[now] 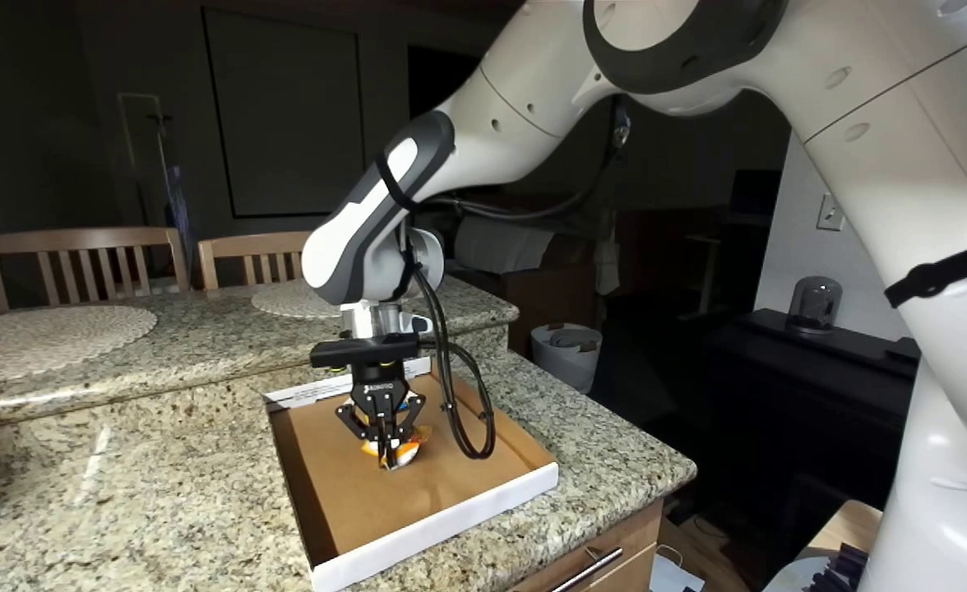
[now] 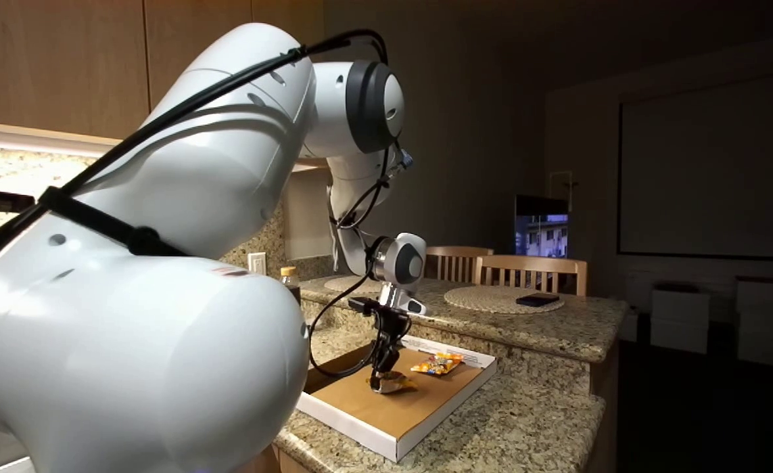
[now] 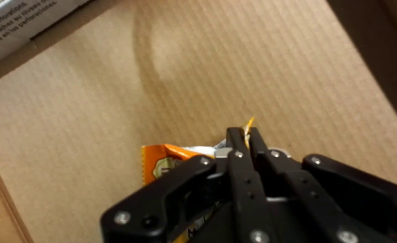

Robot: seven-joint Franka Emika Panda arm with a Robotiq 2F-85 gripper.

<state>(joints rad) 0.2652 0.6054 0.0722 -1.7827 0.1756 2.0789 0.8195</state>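
Orange foil snack packet [image 2: 392, 383] in the claw [image 3: 246, 134], within a shallow cardboard tray [image 1: 442, 524] on a granite table [image 1: 163, 493]. In the wrist view the claw is clenched on the packet: a thin yellow-edged fold stands pinched between the fingertips [image 3: 234, 138], its tip projecting just past them. The visible remainder lies to the left of the fingertips and partly beneath the finger linkage, ending in an orange corner with a serrated edge; the hold therefore appears to be near one margin, off the middle. In both exterior views part of the packet extends to the right of the fingertips; its full long axis is masked by the claw and cannot be read with certainty. The fingertips stand low, close to the tray's floor; whether the packet rests on it throughout cannot be told. A second orange packet [image 2: 438, 364] lies apart from the claw in an exterior view, to the right and farther off, near the printed far wall [image 2: 478, 359]
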